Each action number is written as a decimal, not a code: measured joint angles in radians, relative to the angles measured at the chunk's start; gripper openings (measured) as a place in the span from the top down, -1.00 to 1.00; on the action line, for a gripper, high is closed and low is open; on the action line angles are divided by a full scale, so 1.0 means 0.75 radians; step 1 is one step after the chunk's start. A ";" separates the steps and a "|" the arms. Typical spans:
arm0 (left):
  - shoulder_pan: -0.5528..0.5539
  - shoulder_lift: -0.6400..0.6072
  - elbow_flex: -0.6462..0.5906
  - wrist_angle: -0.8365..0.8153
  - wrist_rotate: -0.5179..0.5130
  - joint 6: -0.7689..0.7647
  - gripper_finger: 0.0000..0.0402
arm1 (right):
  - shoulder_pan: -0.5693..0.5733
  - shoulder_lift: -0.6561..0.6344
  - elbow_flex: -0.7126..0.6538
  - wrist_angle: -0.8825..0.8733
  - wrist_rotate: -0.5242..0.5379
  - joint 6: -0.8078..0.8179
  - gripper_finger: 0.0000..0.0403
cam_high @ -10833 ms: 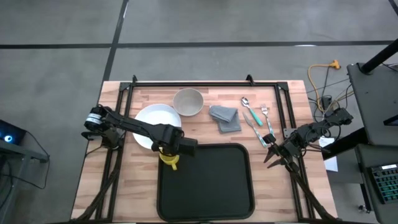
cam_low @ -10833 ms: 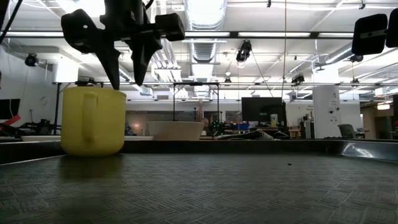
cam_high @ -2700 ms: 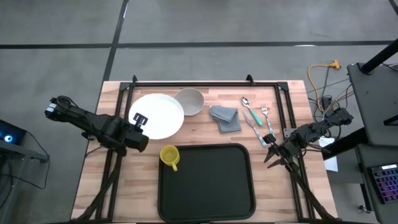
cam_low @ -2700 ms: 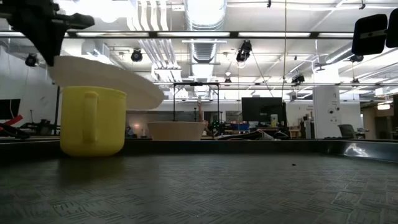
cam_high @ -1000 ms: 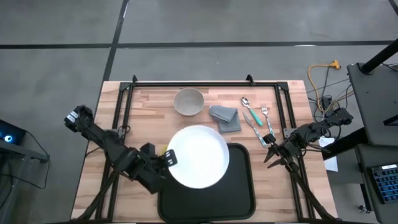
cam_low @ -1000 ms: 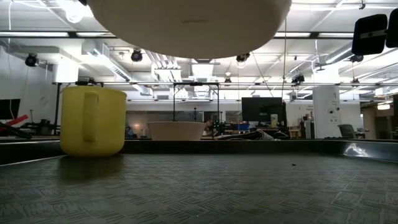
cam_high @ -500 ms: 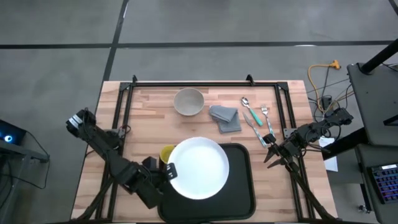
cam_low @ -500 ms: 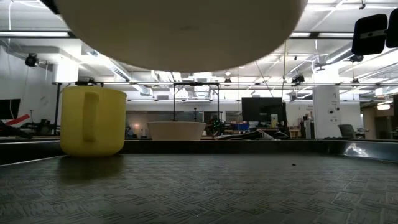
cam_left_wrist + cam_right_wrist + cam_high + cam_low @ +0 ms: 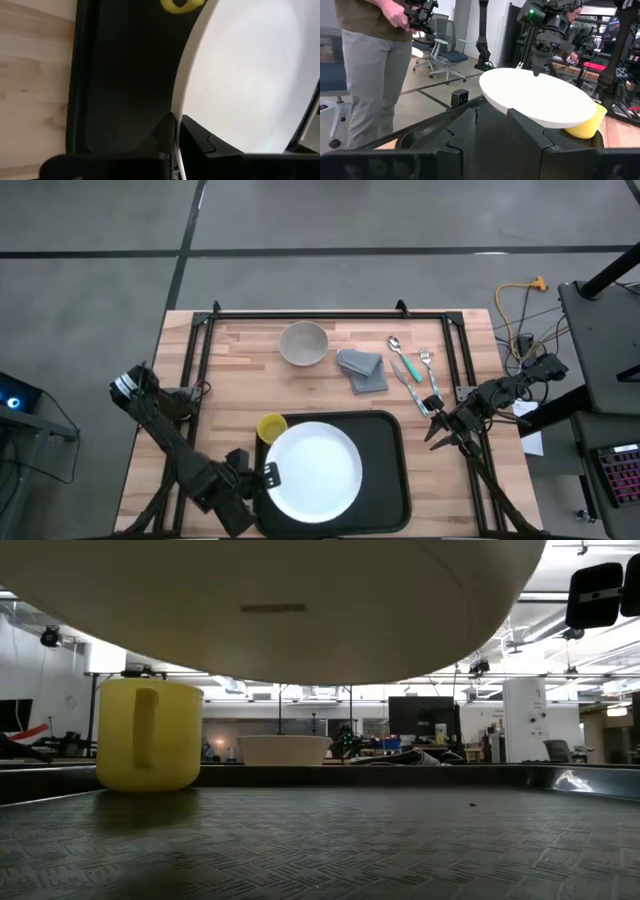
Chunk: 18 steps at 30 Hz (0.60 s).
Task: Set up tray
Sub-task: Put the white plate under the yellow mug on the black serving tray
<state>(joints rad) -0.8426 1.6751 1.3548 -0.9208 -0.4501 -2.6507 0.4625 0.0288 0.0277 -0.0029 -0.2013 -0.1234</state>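
Note:
A round white plate (image 9: 312,472) hangs over the left half of the black tray (image 9: 390,480), with my left gripper (image 9: 270,476) shut on its rim. In the low view the plate's underside (image 9: 270,610) fills the top, clear of the tray floor (image 9: 400,840). A yellow mug (image 9: 270,427) stands on its base in the tray's far left corner. My right gripper (image 9: 432,430) waits at the table's right edge, open, with nothing between its fingers (image 9: 465,125). My left gripper pinches the plate's rim (image 9: 175,112) on the side toward the table's left edge, one finger (image 9: 200,140) on the top face and the other (image 9: 162,134) below. It comes slanting down from the table's near left. The plate sits about level, lifted clear of the tray.
On the wood beyond the tray lie a beige bowl (image 9: 303,342), a folded grey napkin (image 9: 362,370) and cutlery (image 9: 410,365). Black frame rails (image 9: 330,313) border the table. A person (image 9: 375,65) stands in the room beyond the table.
My left gripper has carried the plate toward the table's near edge and downward, still shut on its rim. The plate now hangs lower over the tray, filling more of the low view, and the mug it partly covered shows fully.

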 joint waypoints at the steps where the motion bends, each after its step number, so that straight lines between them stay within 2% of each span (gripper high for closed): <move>1: -0.001 0.008 0.000 0.011 0.002 0.000 1.00 | 0.000 0.000 0.000 -0.001 0.000 0.000 0.50; 18: -0.002 0.150 0.000 0.172 0.084 0.003 1.00 | 0.000 0.000 0.000 0.000 0.000 0.000 0.50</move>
<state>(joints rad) -0.8444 1.7877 1.3548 -0.7916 -0.3873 -2.6485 0.4624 0.0288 0.0278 -0.0031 -0.2013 -0.1234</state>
